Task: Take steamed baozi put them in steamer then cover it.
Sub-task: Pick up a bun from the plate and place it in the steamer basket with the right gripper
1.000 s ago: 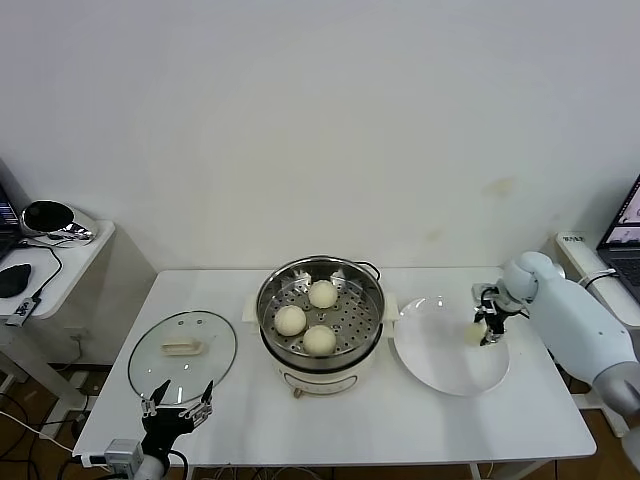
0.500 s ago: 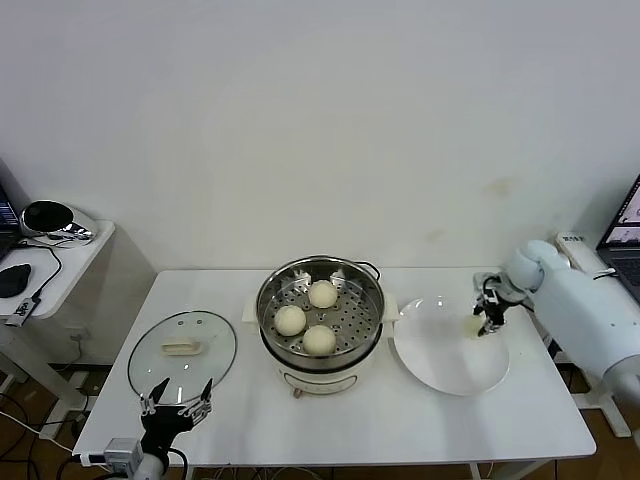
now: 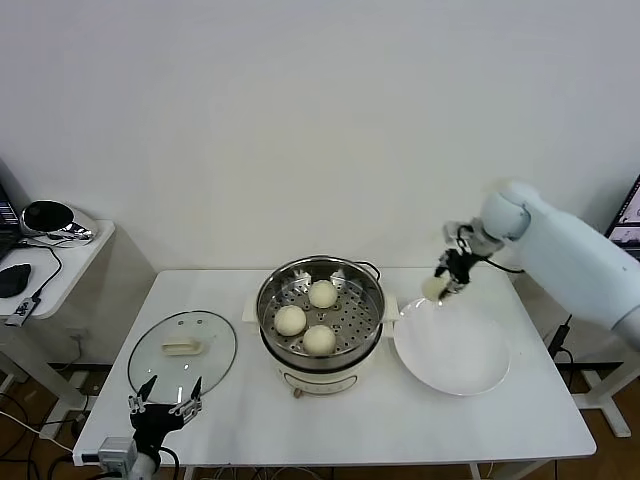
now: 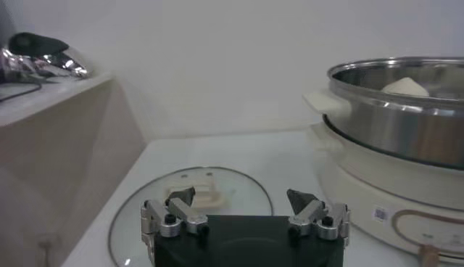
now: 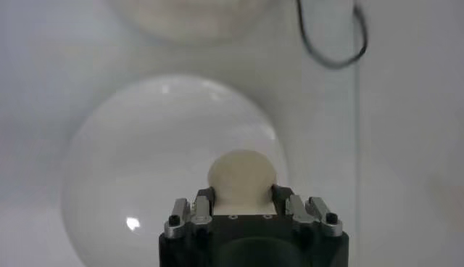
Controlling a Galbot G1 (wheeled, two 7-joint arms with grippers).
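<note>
Right pincer (image 3: 443, 283) up in the air just right of the steamer (image 3: 321, 322), over the near-steamer edge of the white plate (image 3: 452, 352), clamped on one steamed baozi (image 3: 433, 288). In the right wrist view, same bun (image 5: 241, 176) squeezed between the two fingers (image 5: 201, 204), plate (image 5: 138, 174) well below it and bare.

Steamer at mid-bench (image 3: 420, 410), shiny steel pot on a cream base, perforated tray inside. Three steamed baozi on that tray: one toward the back (image 3: 322, 293), one on the left side (image 3: 290, 320), one at the front (image 3: 319, 340). All three apart from one another. From the left wrist view, only the top of one bun (image 4: 407, 87) peeking over the steamer's rim (image 4: 391, 109).

Glass lid (image 3: 182, 350) flat on the bench to the left of the steamer, cream handle upward, well apart from the pot.

Left pincer (image 3: 165, 408) parked in the air, left of the steamer and at the near edge of the lid, spread wide, gripping nothing. In the left wrist view, pincer (image 4: 243, 212) with both fingertips far apart, lid (image 4: 190, 210) just beyond them.

Black cable (image 3: 368, 266) behind the steamer.
</note>
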